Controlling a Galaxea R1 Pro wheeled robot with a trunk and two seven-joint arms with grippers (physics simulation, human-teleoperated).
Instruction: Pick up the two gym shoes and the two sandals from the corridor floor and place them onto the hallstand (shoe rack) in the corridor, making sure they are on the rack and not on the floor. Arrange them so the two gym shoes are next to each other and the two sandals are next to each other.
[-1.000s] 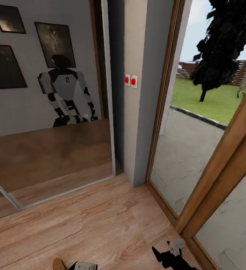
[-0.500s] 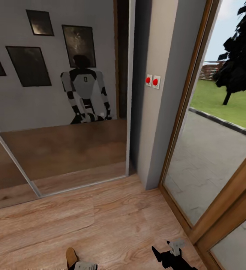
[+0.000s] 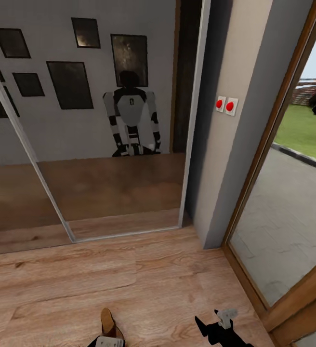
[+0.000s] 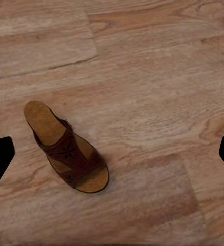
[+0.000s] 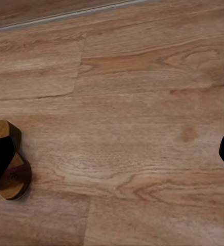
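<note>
Panning left, the head camera brings one sandal (image 3: 107, 324) on the floor (image 3: 143, 279) under the left gripper (image 4: 112, 154), jaws apart like the right gripper's (image 5: 112, 154), ready for pickup.

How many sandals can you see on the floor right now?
1: a brown sandal lies on the wood floor just in front of the robot, beneath its left arm. Others may be out of view.

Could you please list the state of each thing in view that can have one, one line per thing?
sandal: lying flat on the corridor floor, sole down, not held
left gripper: open, fingers wide apart, above the sandal
right gripper: open, holding nothing, over bare floor
red wall buttons: pressed or not, cannot tell
</note>
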